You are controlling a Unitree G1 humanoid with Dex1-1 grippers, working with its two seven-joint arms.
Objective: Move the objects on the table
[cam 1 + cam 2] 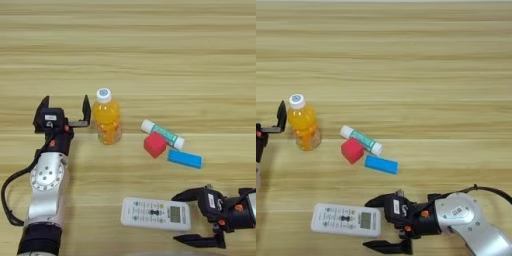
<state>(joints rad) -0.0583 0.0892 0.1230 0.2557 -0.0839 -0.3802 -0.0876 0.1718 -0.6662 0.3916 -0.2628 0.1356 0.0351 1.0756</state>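
Left eye view: left gripper (pixel 64 108) sits w/ fingers spread, empty, just left of the orange juice bottle (pixel 107 119), which stands upright mid-table, the fingers pointing past it. Green-white tube (pixel 163 134), red cube (pixel 155 145) and flat blue block (pixel 184 159) cluster right of it; cube touches tube. Right eye view: right gripper (pixel 376 223) near the table's (pixel 406 50) front edge, fingers wide apart, holding nothing, pointing at the right end of the white remote (pixel 346 219), likely having just let go of it.
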